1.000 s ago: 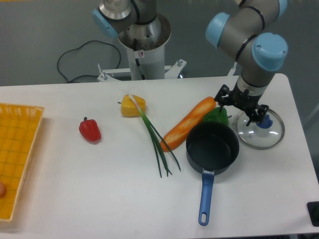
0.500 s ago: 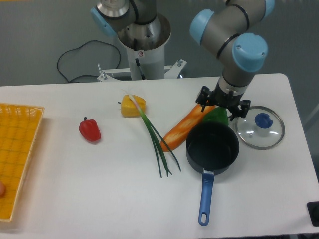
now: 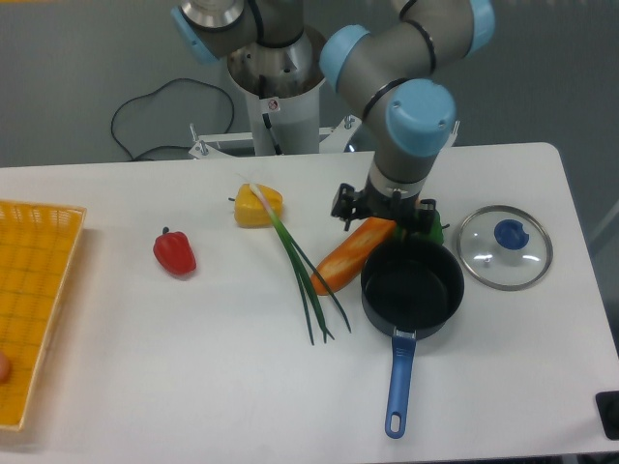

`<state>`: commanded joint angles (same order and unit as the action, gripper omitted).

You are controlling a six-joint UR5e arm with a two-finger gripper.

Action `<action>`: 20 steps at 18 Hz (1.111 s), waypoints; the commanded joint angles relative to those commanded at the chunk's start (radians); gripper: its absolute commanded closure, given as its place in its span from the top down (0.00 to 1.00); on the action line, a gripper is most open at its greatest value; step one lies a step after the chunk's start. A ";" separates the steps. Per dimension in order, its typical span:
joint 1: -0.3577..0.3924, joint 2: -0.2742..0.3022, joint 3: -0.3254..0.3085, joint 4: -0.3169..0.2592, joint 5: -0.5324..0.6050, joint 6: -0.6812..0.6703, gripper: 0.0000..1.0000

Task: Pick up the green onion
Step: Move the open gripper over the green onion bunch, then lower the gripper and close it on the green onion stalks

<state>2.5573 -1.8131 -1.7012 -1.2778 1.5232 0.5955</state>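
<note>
A grey tubular arm (image 3: 387, 58) with light-blue joint caps ends in a black two-fingered hand (image 3: 385, 210).

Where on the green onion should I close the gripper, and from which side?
Judging by its pose, grip the green onion mid-stalk, coming straight down from above with fingers across its length. It lies flat; that stretch is narrow and clear of the yellow pepper and bread loaf, while the lower tips splay apart.
</note>
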 joint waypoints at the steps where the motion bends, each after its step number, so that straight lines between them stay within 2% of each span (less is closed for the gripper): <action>1: -0.017 -0.005 -0.005 0.000 0.000 -0.029 1.00; 5: -0.058 -0.050 -0.017 0.000 0.002 -0.075 1.00; 9: -0.068 -0.048 -0.052 -0.002 0.002 -0.083 1.00; 20: -0.128 -0.071 -0.064 -0.005 0.002 -0.115 1.00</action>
<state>2.4298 -1.8837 -1.7656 -1.2824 1.5248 0.4801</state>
